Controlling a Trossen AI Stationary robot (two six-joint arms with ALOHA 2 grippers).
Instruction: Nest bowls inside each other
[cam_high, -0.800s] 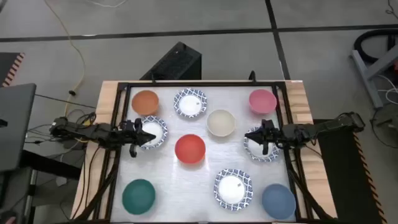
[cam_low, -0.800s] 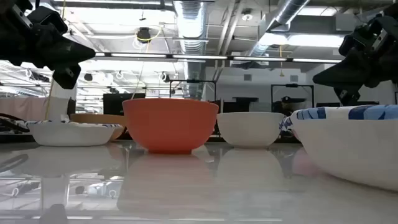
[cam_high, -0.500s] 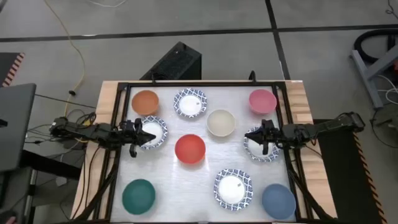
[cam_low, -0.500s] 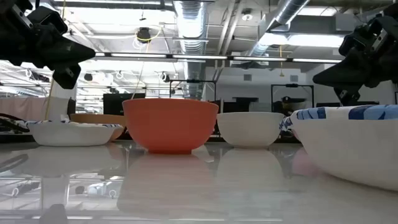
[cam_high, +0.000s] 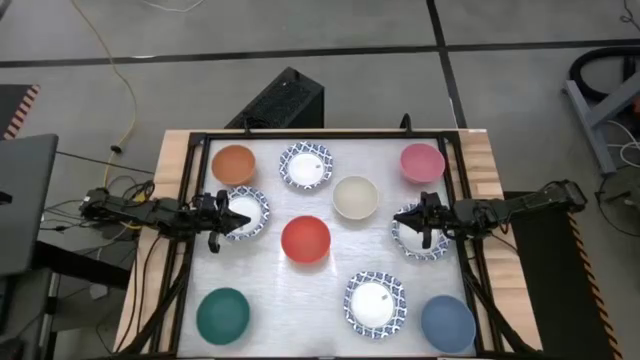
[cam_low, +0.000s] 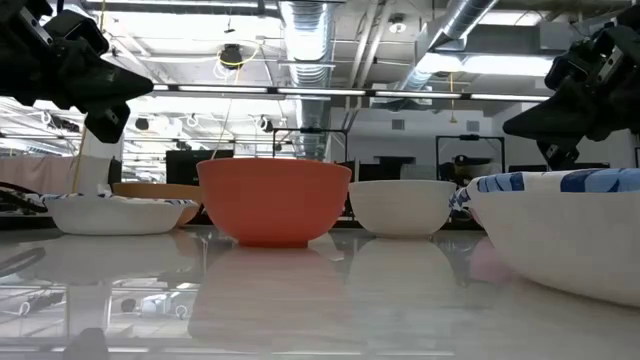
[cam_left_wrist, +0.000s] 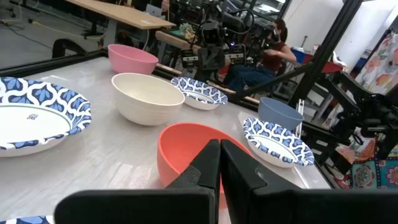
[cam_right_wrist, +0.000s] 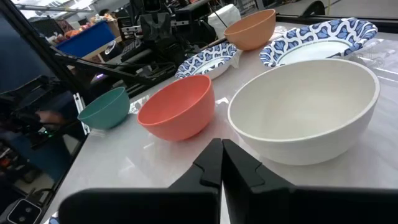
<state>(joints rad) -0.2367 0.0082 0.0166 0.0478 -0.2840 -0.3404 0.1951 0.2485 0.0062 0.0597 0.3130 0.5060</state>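
Ten bowls stood apart on the table, none nested. Along the far edge sat the orange bowl at the left corner, a blue-rimmed white bowl beside it, and the pink bowl at the right corner. The cream bowl lay just inside that row, and the red bowl occupied the middle of the table. A second patterned bowl lay by the left edge and a third patterned bowl by the right edge. Along the near edge stood the teal-green bowl at the left corner, a fourth patterned bowl, and the blue bowl at the right corner. The left gripper reached in from the left edge, above the rim of the second patterned bowl, its fingers pressed together and holding nothing. The right gripper reached in from the right edge, above the third patterned bowl, its fingers likewise closed together and empty. In the left wrist view a person sat beyond the table.
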